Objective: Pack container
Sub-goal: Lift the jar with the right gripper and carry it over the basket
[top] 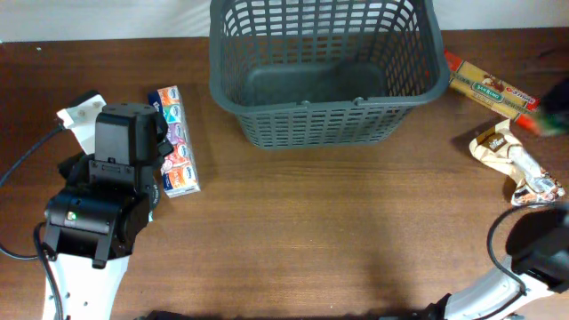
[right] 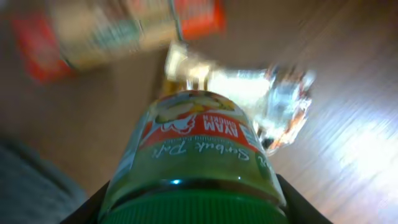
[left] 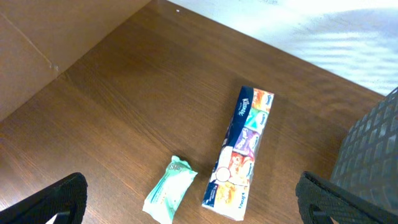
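The container, a large dark grey slotted basket (top: pixel 324 76), stands at the back centre and holds nothing I can see; its corner shows in the left wrist view (left: pixel 373 149). My left gripper (left: pixel 198 206) is open and hangs above a long multicoloured tissue pack (left: pixel 239 152) and a small pale green wipes packet (left: pixel 169 190). In the overhead view the left gripper (top: pixel 124 142) is beside the tissue pack (top: pixel 174 140). My right gripper (right: pixel 194 208) is shut on a jar with a green lid and a red and green label (right: pixel 193 140). The jar is a green blur at the right edge (top: pixel 549 123).
A yellow and red pasta box (top: pixel 491 89) lies right of the basket. A crumpled shiny wrapper (top: pixel 517 162) lies in front of it, and shows blurred behind the jar (right: pixel 273 99). The wipes packet pokes out by the left arm (top: pixel 80 114).
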